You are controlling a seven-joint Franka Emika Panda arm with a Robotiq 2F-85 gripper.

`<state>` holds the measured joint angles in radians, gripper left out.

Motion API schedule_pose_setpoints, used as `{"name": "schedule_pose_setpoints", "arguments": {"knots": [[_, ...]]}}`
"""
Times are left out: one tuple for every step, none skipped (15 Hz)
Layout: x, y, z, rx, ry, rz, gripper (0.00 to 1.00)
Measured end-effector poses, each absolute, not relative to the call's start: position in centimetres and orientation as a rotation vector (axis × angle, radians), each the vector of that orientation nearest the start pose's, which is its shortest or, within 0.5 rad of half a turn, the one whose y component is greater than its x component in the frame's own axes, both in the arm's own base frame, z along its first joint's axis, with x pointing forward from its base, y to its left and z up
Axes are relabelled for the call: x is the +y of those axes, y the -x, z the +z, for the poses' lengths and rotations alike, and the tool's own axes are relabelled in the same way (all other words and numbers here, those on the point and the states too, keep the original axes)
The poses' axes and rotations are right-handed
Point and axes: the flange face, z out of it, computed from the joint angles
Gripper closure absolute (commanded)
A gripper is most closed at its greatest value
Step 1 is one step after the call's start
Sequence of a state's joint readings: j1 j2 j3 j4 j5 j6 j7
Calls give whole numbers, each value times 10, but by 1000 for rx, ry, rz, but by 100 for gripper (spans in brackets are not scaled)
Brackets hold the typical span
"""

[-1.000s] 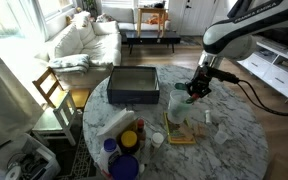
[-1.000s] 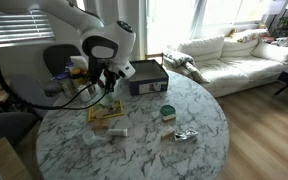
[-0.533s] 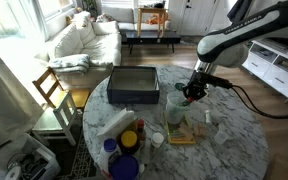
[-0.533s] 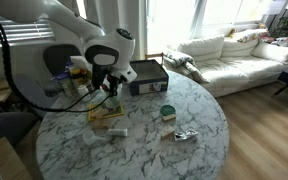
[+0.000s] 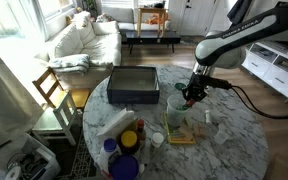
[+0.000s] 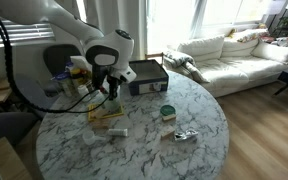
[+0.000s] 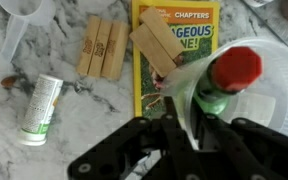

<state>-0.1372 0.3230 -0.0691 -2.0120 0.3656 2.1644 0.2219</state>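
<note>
End effector (image 7: pixel 184 128) has its jaws nearly together, opening at the near rim of a clear plastic cup (image 7: pixel 274 110). The cup wall sits between the fingers in the wrist view.

Red-capped bottle (image 7: pixel 234 68) stands inside the cup with its long axis tilted. The cap points up at the wrist camera, with the green neck just below it. It looks slightly leaned, but I can't tell how far.

Relative position: the cup body and bottle sit just off the fingertips, toward the right of the wrist view. The cup is on the marble worktop (image 7: pixel 84 120), touching or overlapping the edge of a yellow National Geographic book (image 7: pixel 179 20).

In an exterior view the end effector (image 5: pixel 191 93) hangs at the cup (image 5: pixel 176 106), with a black box (image 5: pixel 134 85) near on the worktop.

Counts:
- 1 cup, 1 bottle, 1 book
- 3 wooden blocks (image 7: pixel 102 47) side by side on bare marble, long axes parallel and running up-down in the wrist view
- wooden blocks on the book cover (image 7: pixel 159 38) – they look like 2, laid diagonally
- 1 white tube (image 7: pixel 39 105) lying flat, well apart from the fingers
</note>
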Motion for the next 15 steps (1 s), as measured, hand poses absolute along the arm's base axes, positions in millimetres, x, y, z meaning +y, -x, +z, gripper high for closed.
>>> {"name": "schedule_pose_setpoints", "arguments": {"knots": [[-104,-575,283,926,2720,240,41],[-103,-576,285,923,2722,234,34],[-103,-578,288,921,2723,226,26],[-102,-579,291,919,2724,216,19],[-102,-581,294,917,2726,208,11],[-102,-582,296,917,2729,201,4],[-103,-583,298,919,2733,196,0],[-104,-583,300,922,2737,193,0],[-105,-583,301,927,2738,190,0],[-106,-583,302,932,2737,186,0],[-106,-584,304,936,2735,185,0],[-106,-585,306,939,2733,186,0],[-105,-586,309,942,2730,187,0],[-104,-587,312,945,2728,192,0],[-102,-587,314,944,2724,205,0]]}}
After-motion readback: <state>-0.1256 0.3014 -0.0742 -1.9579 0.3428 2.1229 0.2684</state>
